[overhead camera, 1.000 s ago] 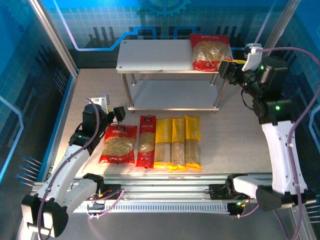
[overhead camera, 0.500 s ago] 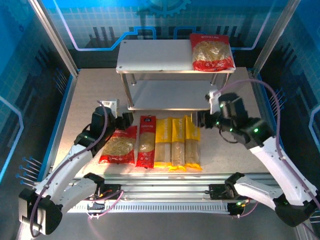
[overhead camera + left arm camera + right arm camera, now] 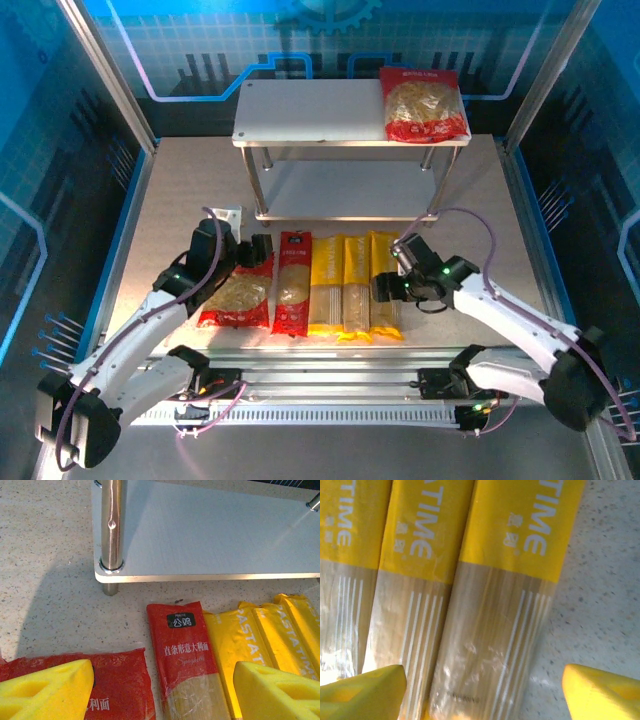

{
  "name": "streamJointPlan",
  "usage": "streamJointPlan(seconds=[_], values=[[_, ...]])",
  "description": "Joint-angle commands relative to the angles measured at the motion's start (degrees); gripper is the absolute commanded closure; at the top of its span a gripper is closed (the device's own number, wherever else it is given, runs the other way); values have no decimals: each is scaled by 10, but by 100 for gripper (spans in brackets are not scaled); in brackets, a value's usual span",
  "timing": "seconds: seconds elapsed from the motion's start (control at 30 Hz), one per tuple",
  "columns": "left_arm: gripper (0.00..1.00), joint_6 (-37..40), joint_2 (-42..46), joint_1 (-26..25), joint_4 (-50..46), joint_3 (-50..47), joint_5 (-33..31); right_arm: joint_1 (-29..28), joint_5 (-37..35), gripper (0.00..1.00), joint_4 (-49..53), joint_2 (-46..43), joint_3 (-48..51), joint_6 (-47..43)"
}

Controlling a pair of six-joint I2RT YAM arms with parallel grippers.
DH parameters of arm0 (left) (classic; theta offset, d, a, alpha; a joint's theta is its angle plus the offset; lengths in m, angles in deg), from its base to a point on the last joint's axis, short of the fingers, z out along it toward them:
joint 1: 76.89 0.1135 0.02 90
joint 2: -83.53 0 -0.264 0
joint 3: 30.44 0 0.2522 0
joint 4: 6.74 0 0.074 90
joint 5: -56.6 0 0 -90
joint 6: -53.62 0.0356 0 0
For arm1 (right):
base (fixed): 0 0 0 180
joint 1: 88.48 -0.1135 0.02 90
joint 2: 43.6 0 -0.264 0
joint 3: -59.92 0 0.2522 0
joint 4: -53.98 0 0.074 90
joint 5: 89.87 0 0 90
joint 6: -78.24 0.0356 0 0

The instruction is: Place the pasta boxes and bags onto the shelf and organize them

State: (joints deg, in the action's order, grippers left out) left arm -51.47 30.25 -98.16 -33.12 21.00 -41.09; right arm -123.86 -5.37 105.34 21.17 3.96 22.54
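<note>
The right fingers (image 3: pixel 362 690) are spread wide over the rightmost yellow pack (image 3: pixel 510 605) near the surface's (image 3: pixel 180 190) front edge, probably to straddle it. The left fingers (image 3: pixel 50 692), also apart, hover over the red bag (image 3: pixel 122 685) at the row's left. A second bag (image 3: pixel 423 103) lies at the right end of the shelf (image 3: pixel 310 110) top.

Speckled table (image 3: pixel 180 200) with grey shelf (image 3: pixel 310 105) and five-pack row (image 3: pixel 325 285); red bag (image 3: pixel 424 103) atop shelf.

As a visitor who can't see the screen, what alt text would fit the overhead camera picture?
Five pasta packs lie in a row on the table, with a robot's left gripper by a wide red bag and its right gripper over the rightmost yellow spaghetti pack. Behind stands a grey two-tier shelf with another red bag on its top board.
</note>
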Motion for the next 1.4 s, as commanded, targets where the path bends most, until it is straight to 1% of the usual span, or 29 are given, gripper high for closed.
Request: streamJointPlan(seconds=[0.0, 0.1, 0.13, 0.23, 0.37, 0.8, 0.87, 0.97, 1.13, 1.23, 1.37], values=[[25, -3, 1, -5, 7, -2, 9, 10, 16, 16, -72, 38, 7, 3], [25, 0, -2, -5, 4, -1, 8, 19, 24, 9, -97, 80, 5, 5], [25, 1, -2, -5, 3, -1, 7, 21, 23, 8, -102, 95, 2, 4], [25, 5, -4, -5, 1, -1, 3, 23, 2, 8, -97, 133, -11, 1], [25, 6, -5, -5, 2, -3, -1, 24, -34, 8, -92, 161, -23, -4], [25, 12, -10, -5, 6, -6, -11, 36, -24, 9, -116, 249, -40, -14], [25, 12, -10, -5, 4, -5, -13, 46, -27, 11, -111, 253, -40, -18], [25, 15, -10, -5, 3, -6, -15, 68, -30, 11, -100, 242, -29, -25], [25, 14, -11, -5, 8, -7, -15, 102, -31, 11, -90, 196, 0, -38], [25, 13, -14, -5, 13, -7, -14, 107, -26, 11, -85, 183, 1, -45], [25, 11, -18, -5, 15, -5, -11, 107, -5, 10, -87, 195, -5, -51]])
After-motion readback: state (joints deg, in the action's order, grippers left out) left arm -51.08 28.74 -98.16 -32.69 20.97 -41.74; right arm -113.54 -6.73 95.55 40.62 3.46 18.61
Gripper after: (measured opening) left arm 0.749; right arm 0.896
